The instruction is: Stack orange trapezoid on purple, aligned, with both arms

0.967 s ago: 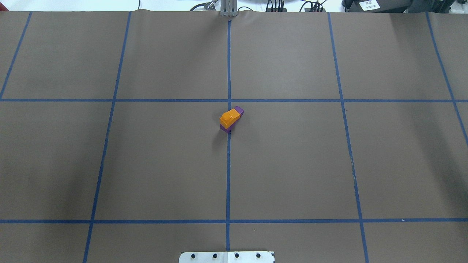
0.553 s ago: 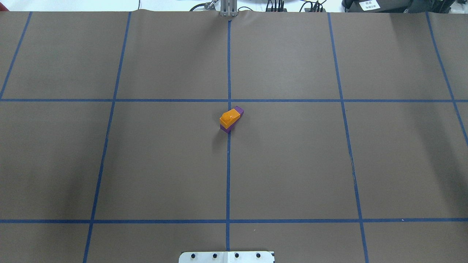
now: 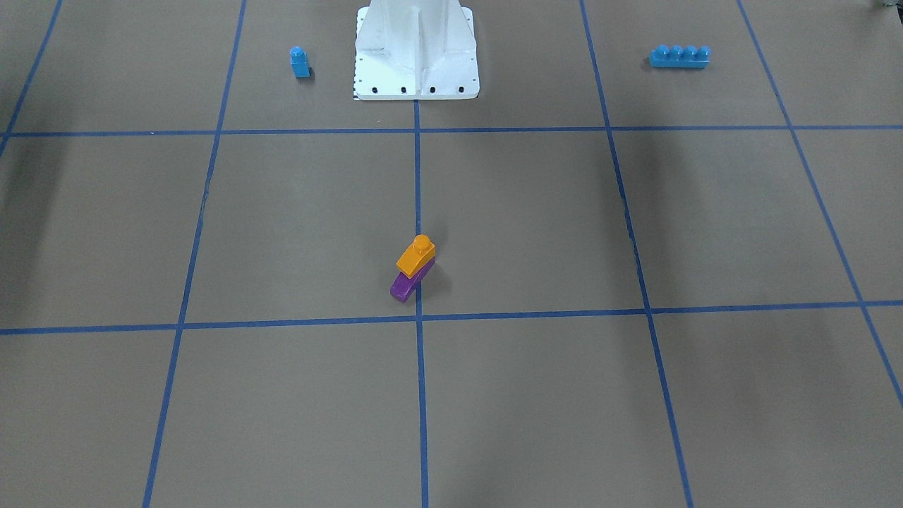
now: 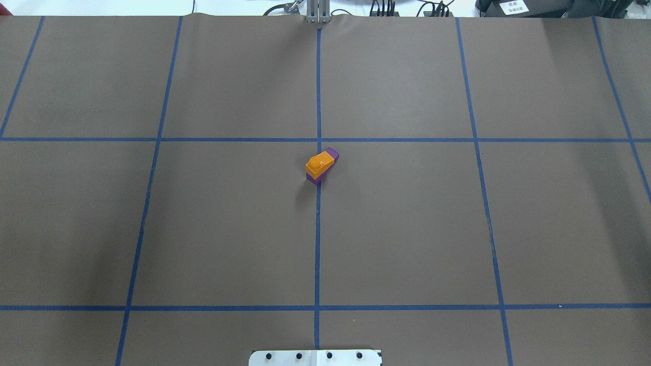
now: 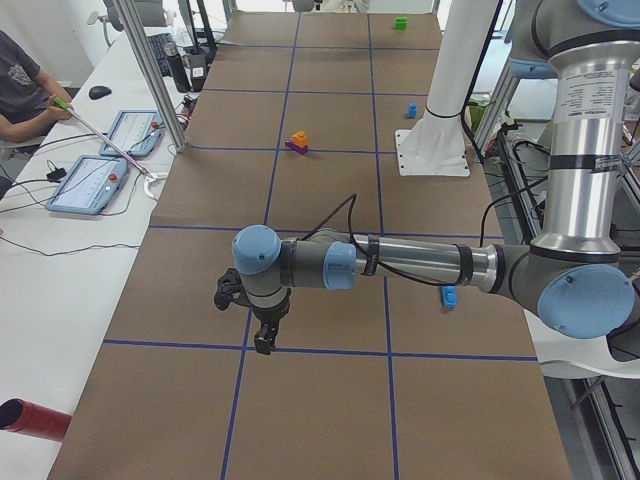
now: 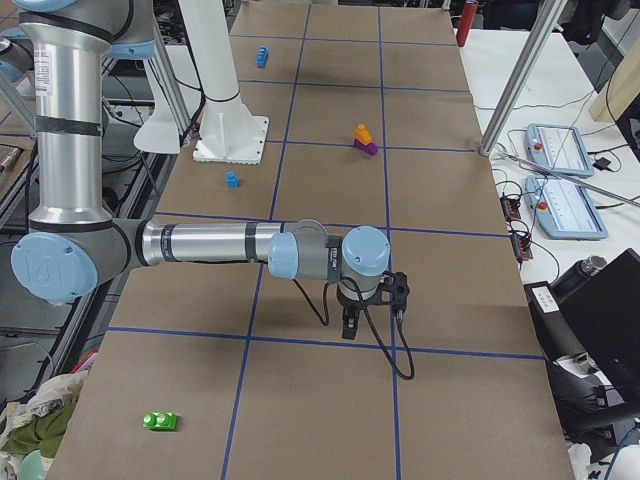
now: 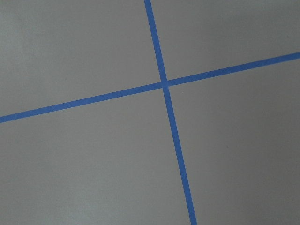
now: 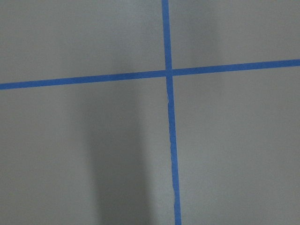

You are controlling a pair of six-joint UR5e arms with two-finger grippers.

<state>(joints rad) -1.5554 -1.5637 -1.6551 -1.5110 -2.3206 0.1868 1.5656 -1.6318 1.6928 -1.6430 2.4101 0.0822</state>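
The orange trapezoid (image 4: 319, 163) sits on top of the purple brick (image 4: 333, 152) at the table's middle, on the centre tape line. The purple brick's low end sticks out beyond the orange one in the front view (image 3: 403, 288), where the orange stud (image 3: 422, 244) points up. Neither gripper touches the stack. My left gripper (image 5: 263, 340) hangs over the table far from the bricks, seen only in the left side view. My right gripper (image 6: 348, 328) shows only in the right side view, also far from the stack. I cannot tell whether either is open or shut. Both wrist views show only paper and tape.
A small blue single-stud brick (image 3: 300, 62) and a long blue four-stud brick (image 3: 679, 56) lie either side of the white robot base (image 3: 416, 49). A green brick (image 6: 159, 421) lies near the right end. Control tablets (image 5: 95, 184) and an operator sit beside the table.
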